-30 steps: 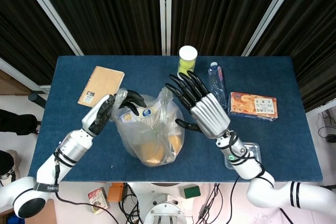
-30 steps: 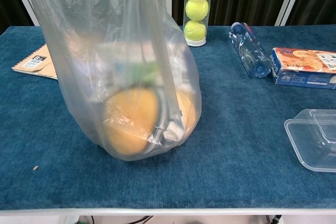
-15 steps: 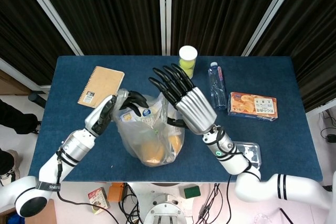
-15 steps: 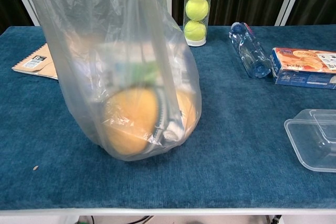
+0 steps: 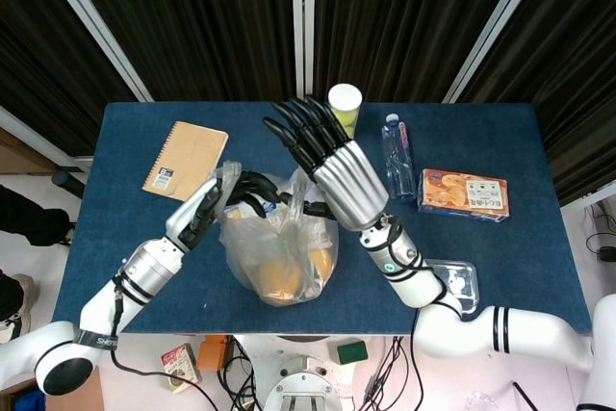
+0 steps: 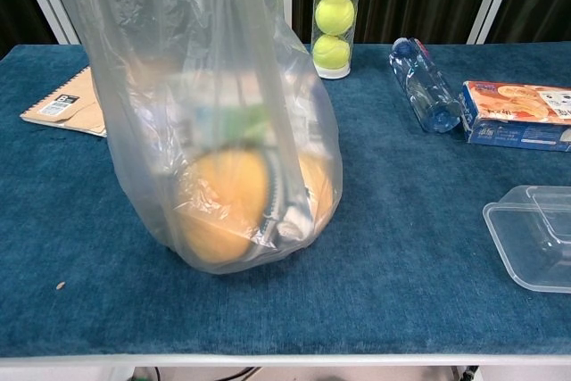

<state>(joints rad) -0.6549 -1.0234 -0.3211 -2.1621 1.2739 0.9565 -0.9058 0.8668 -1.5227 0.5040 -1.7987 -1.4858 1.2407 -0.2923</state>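
Clear plastic bag [image 5: 279, 252] stands mid-table, front of tennis-ball tube [image 5: 344, 108]. Your left hand [image 5: 217, 204] grasps bag rim; right hand [image 5: 322, 156] above bag, fingers spread, thumb through bag handle. Risk: rim slips, bag slumps, round orange contents roll out.

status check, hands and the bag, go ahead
Left hand grips the plastic bag at its rim. Right hand above the bag, fingers spread, thumb through its handle. Bag upright on table; nothing blocking.

Blue-covered table [image 5: 135, 267]; dark pleated curtains [image 5: 192, 16] behind, white frame bars [image 5: 303, 16]; pale floor [image 5: 29, 185].
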